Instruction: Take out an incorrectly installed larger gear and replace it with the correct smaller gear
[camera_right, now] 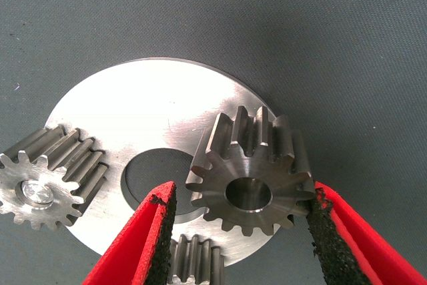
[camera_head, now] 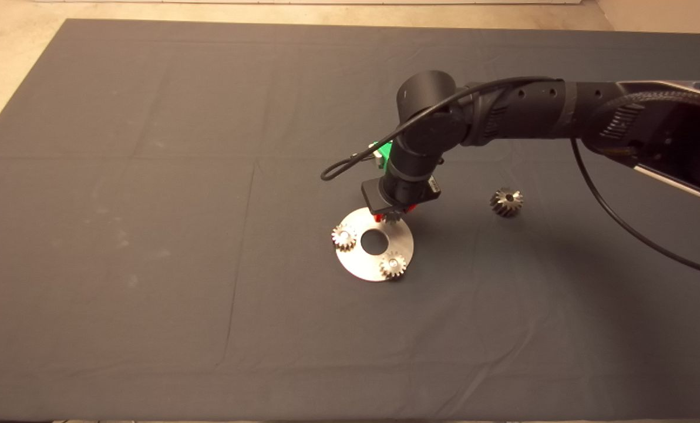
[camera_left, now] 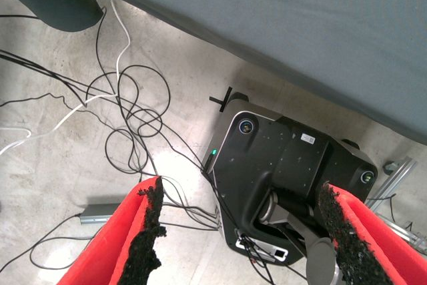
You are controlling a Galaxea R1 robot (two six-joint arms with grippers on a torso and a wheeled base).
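Plainly the risk lay in the seating of the smaller gear (camera_right: 250,175). It stood at the rim of the round steel plate (camera_right: 153,111), between the fingers of the right gripper (camera_right: 240,197), which were spread and not clamped. One pad (camera_right: 323,231) lay against the teeth or just beside them, and the other pad (camera_right: 160,231) stood apart from the gear. Whether the bore had gone fully down on a pin could not be told. If it had not, the touching pad might drag or tip the gear as the arm rose, and the gear could roll off the plate's edge onto the mat (camera_head: 150,235). Its teeth also stood near the plate's centre hole, so a sideways nudge might cock it over that edge. A knock on the plate itself would likely shift the whole set, since nothing visible held it to the worktop.

No true container was in view, and the plate served as the carrier. It bore three gears: the smaller gear, one pale gear (camera_right: 47,178) with a bright pin in its centre, and a second pale gear (camera_right: 193,258) of which only part showed. The larger gear (camera_head: 507,202) lay alone on the mat, well apart from the plate.

The left gripper (camera_left: 240,231) hung parked off the worktop, its fingers spread over floor cables and the robot's base.
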